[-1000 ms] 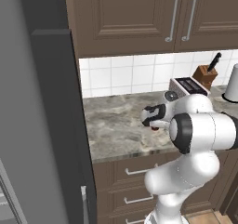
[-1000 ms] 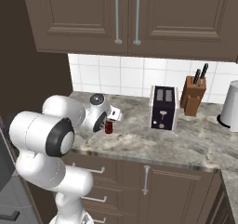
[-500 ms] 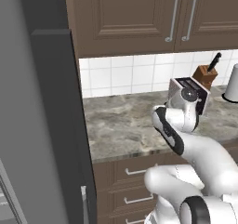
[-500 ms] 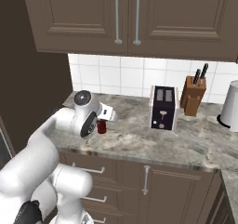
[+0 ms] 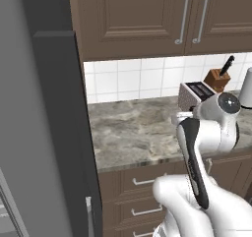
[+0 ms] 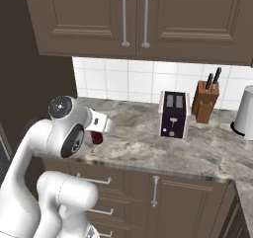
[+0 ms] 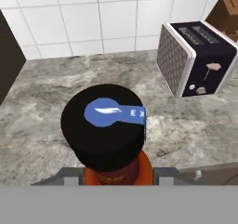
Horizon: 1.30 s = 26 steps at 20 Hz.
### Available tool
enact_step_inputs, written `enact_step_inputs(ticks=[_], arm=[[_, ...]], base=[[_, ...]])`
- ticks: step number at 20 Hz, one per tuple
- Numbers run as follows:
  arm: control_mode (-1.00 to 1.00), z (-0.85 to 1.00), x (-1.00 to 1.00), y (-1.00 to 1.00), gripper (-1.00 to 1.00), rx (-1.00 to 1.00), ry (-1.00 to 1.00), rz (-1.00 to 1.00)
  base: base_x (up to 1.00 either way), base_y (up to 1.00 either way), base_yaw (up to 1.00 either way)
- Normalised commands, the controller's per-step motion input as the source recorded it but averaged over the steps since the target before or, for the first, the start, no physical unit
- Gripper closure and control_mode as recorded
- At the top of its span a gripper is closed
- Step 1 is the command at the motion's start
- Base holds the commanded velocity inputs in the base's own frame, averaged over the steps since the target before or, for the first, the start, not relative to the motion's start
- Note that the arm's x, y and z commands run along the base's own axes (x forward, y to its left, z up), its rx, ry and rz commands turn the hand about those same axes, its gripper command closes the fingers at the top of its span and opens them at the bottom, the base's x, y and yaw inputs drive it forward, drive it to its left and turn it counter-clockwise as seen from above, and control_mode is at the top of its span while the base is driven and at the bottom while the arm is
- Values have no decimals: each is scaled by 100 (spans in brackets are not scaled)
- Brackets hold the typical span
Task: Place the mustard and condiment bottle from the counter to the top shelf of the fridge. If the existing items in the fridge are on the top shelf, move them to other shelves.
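Observation:
My gripper [image 7: 118,175] is shut on the condiment bottle [image 7: 109,130], a dark red bottle whose black cap with a blue label faces the hand view. From the right base view the bottle's red body [image 6: 97,138] peeks out under the white hand, and the gripper [image 6: 97,135] hovers over the left end of the counter [image 6: 197,148]. The marbled counter [image 5: 133,133] runs right from the fridge [image 5: 29,133], whose dark-grey door edge [image 5: 64,108] stands at the left. The mustard, the top shelf and the existing items are out of view.
A black-and-white toaster [image 6: 173,114] [image 7: 197,60] stands at mid counter, with a wooden knife block [image 6: 204,101] and a white container [image 6: 246,112] further right. Brown wall cabinets [image 6: 133,19] hang above. Drawers [image 6: 94,182] lie below the counter edge.
The arm has swung and folded, carrying the bottle up and back toward my base. The grip on the bottle has held. The base views have not shifted.

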Motion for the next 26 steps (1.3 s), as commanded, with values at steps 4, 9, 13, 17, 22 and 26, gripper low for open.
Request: enact_step_inputs(ticks=[4,9,13,17,22,26], arm=[[-100,100,-100,0,100,0,0,1],[-100,98,-99,0,100,0,1,2],[-100,70,-80,0,100,0,8,0],[-100,24,-32,0,100,1,2,0],[-100,0,-7,0,100,0,0,0],[-100,0,-58,-2,100,1,0,0]], base=[[0,0,0],[0,0,0],[0,0,0],[0,0,0],[0,0,0],[0,0,0]])
